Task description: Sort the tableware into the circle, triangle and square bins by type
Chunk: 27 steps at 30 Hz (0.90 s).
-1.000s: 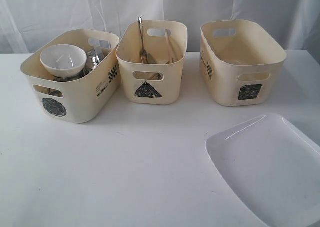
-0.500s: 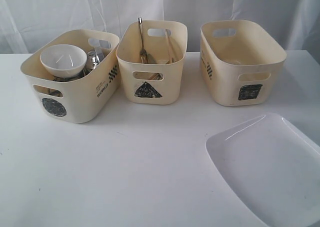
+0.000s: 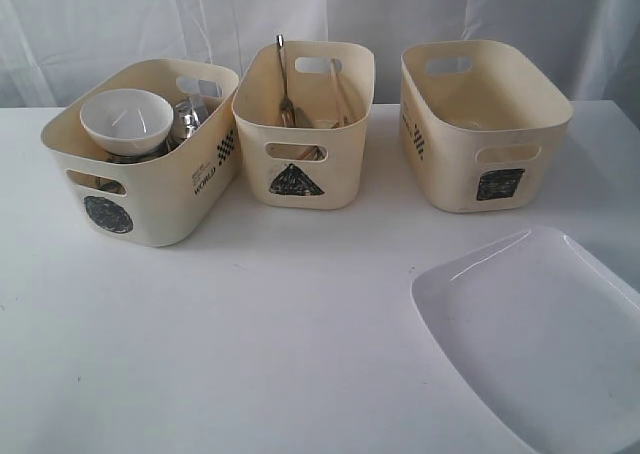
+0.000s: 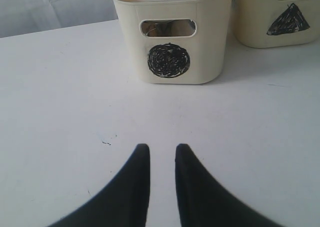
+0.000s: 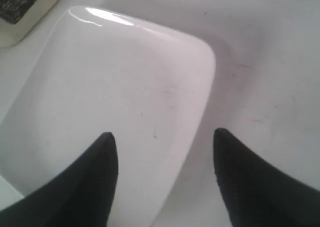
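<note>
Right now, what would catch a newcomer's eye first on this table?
The circle bin, triangle bin and square bin stand in a row at the back. A white bowl sits high in the circle bin, cutlery sticks up from the triangle bin, and a large white plate lies flat at front right.

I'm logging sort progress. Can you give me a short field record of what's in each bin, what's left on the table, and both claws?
circle bin: white bowl, steel mug
triangle bin: steel cutlery and wooden chopsticks, leaning upright
square bin: nothing visible inside
left on table: large white plate, in front of the square bin
left claw: narrowly open, empty, facing the circle bin
right claw: half open over the plate's edge, not gripping
</note>
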{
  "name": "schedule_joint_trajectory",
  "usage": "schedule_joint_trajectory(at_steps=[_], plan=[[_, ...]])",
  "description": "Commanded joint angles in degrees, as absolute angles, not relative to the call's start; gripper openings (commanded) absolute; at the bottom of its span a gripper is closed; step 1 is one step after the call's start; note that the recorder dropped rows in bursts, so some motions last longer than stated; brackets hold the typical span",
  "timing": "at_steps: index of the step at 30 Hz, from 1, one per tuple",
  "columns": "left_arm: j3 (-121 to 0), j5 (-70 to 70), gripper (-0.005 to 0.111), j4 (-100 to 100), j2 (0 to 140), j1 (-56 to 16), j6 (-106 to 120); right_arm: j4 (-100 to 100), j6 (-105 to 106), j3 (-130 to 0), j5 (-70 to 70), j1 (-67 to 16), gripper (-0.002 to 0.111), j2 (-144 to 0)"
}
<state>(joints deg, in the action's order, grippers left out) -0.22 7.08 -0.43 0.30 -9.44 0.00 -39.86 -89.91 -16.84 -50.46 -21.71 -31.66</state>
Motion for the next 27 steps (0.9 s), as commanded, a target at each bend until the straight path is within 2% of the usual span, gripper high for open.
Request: schedule_joint_trajectory(at_steps=[1,14,27], plan=[[0.0,7.3,0.025,-0.5,0.0,-9.3,-0.4,-43.2,-102.9,-13.9,-49.7,-21.4,0.054,-31.5],[0.0,7.3,0.025,-0.5,0.0,-9.3,-0.4,-40.9,-114.2,-9.2,-51.0,-21.4,0.054,-31.5],[0.0,7.3,0.025,-0.5,0.0,-9.3,-0.4,-36.0,-111.5,-6.6,-48.6,-21.4,0.054,-31.5]])
